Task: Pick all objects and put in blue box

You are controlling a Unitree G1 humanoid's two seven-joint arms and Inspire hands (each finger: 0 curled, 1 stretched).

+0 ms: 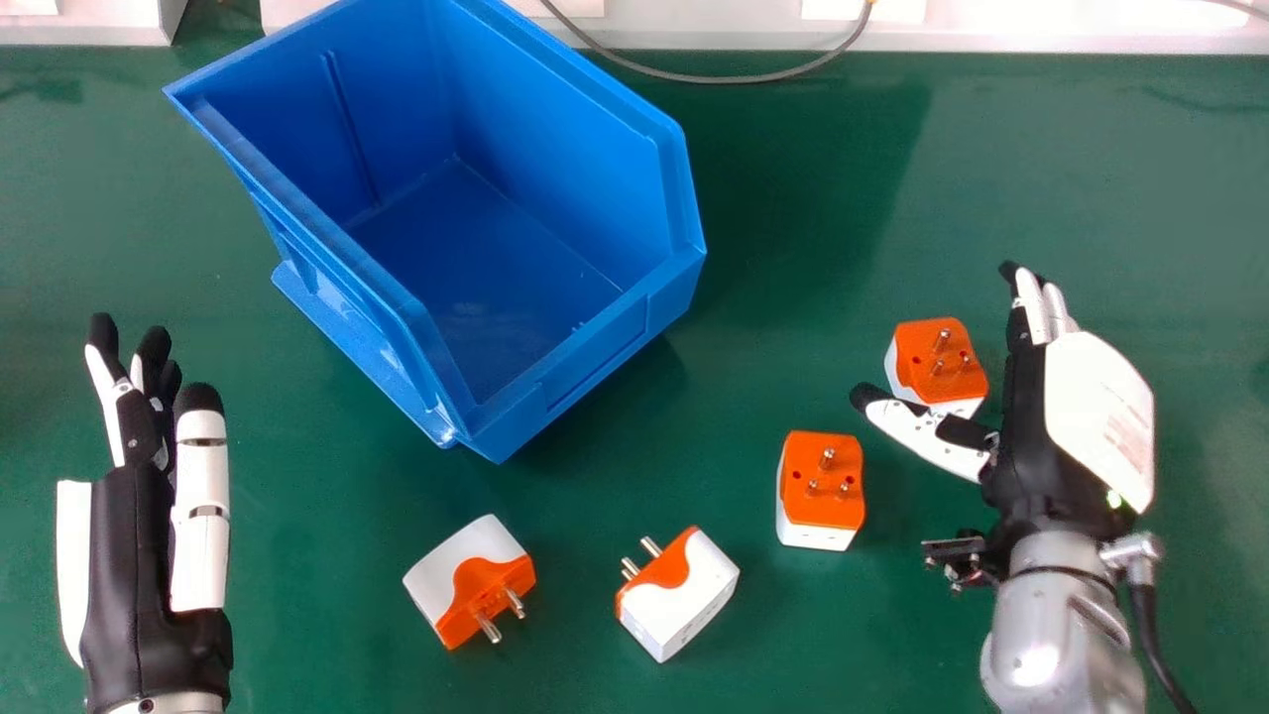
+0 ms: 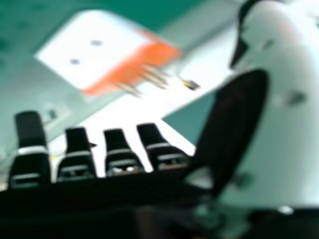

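Observation:
Four orange and white plug adapters lie on the green table. The right hand (image 1: pixel 1066 416) is open beside the farthest adapter (image 1: pixel 940 362), which sits between its thumb and fingers with prongs up. Nearer stands a second adapter (image 1: pixel 821 491), prongs up. Two more, a tilted adapter (image 1: pixel 677 593) and a left adapter (image 1: pixel 468 583), lie on their sides near the front. Beyond them is the blue box (image 1: pixel 516 288), its inside bare. At the far left the left hand (image 1: pixel 129 555) is open. In the right hand view, the right hand (image 2: pixel 117 154) has straight fingers near an adapter (image 2: pixel 107 55).
A grey cable (image 1: pixel 694 77) loops over the table's back edge behind the blue box. White fixtures (image 1: pixel 714 28) line that edge. Green tabletop (image 1: pixel 327 476) lies between the left hand and the left adapter.

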